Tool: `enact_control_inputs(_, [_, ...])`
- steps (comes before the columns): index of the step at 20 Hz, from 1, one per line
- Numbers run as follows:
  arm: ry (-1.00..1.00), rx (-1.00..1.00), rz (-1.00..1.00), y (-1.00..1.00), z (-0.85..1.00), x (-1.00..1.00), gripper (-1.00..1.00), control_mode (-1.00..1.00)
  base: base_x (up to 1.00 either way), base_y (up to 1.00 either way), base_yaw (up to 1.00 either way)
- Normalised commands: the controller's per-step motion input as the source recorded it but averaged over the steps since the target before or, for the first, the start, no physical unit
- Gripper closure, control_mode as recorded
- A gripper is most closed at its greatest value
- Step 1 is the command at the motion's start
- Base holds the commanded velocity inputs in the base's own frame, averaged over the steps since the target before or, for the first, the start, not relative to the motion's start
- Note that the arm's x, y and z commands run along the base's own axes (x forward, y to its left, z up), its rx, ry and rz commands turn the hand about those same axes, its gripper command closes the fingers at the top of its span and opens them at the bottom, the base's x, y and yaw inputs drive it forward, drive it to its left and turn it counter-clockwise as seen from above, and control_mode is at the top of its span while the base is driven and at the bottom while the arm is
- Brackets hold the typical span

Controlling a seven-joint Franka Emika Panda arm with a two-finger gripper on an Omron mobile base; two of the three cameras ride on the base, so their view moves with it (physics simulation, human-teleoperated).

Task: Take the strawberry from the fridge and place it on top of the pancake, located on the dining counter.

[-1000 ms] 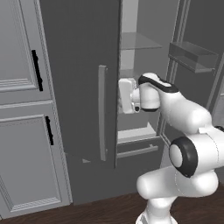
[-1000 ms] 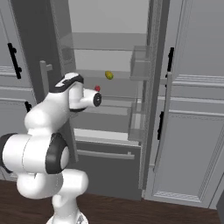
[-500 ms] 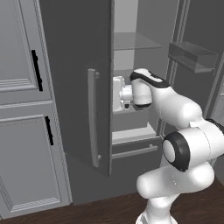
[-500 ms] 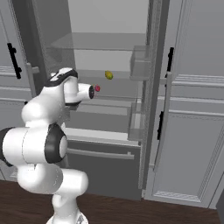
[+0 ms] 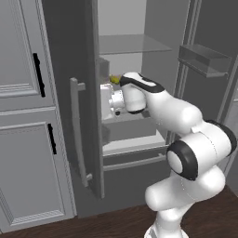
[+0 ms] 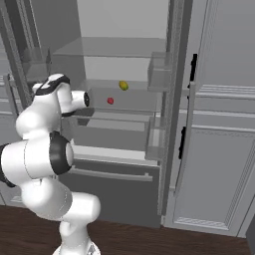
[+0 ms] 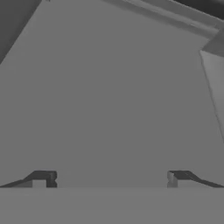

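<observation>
While the fridge [image 6: 124, 149] stands open, the gripper [image 7: 111, 178] is spread wide and empty, apart from the strawberry [image 6: 110, 100] on its shelf.

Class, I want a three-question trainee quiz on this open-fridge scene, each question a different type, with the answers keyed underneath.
1. True or false: the strawberry lies on a shelf inside the fridge.
2. Multiple choice: the gripper is A) shut on the strawberry, B) open and holding nothing, C) shut on the small yellow item.
3. Fill in: in the right base view, the small yellow item sits up and to the ___ of the strawberry.

Key: 1 true; 2 B; 3 right.
</observation>
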Motion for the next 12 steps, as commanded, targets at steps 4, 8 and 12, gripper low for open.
enact_control_inputs(4, [-0.14,-0.06,0.04,0.92,0.07,-0.34,-1.0,-1.0,0.0,0.0,0.0])
enact_control_inputs(8, [-0.1,-0.04,0.02,0.92,0.06,-0.27,-1.0,-1.0,0.0,0.0,0.0])
enact_control_inputs(12, [-0.05,-0.02,0.0,0.9,0.01,-0.08,-1.0,-1.0,0.0,0.0,0.0])
